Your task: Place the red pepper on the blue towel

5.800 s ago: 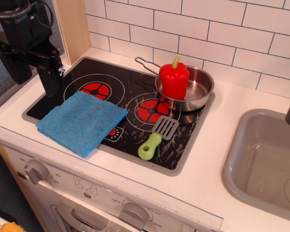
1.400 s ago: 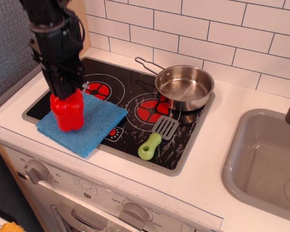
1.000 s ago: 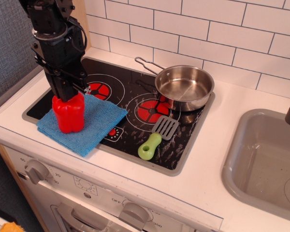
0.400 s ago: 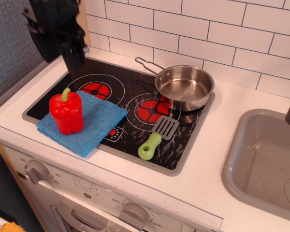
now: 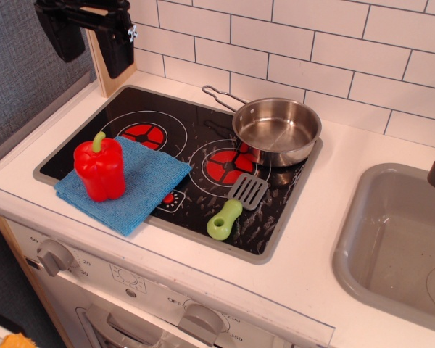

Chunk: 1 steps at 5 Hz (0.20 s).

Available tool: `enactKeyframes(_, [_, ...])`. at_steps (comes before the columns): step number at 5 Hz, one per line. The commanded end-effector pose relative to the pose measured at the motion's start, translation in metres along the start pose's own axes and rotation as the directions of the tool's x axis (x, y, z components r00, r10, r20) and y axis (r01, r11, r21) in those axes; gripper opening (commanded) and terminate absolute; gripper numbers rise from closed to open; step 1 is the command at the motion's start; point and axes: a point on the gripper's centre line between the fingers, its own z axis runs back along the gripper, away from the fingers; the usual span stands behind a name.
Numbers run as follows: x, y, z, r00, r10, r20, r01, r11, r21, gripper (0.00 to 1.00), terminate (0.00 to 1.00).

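My gripper [image 5: 90, 40] hangs high at the back left, above the stove top. My two black fingers [image 5: 119, 47] are spread wide apart, and nothing is between them.

Down below, the red pepper [image 5: 100, 168] stands upright on the blue towel [image 5: 141, 181]. The pepper is shiny and bumpy, with a bent green stem on top. The towel is flat and square and looks knitted. It lies on the front left part of the black glass stove top [image 5: 181, 130], with one edge hanging over the frame.

A round shiny metal pan [image 5: 277, 130] sits on the back right burner. A grey spatula [image 5: 235, 204] with a fat green handle lies just in front of the pan. A grey sink [image 5: 391, 246] is at the right.
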Motion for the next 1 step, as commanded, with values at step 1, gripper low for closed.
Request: enactKeyframes(1, [0.0013,-0.0022,0.016,1.0,0.0,0.03,0.0,1.0,0.016,1.0,1.0])
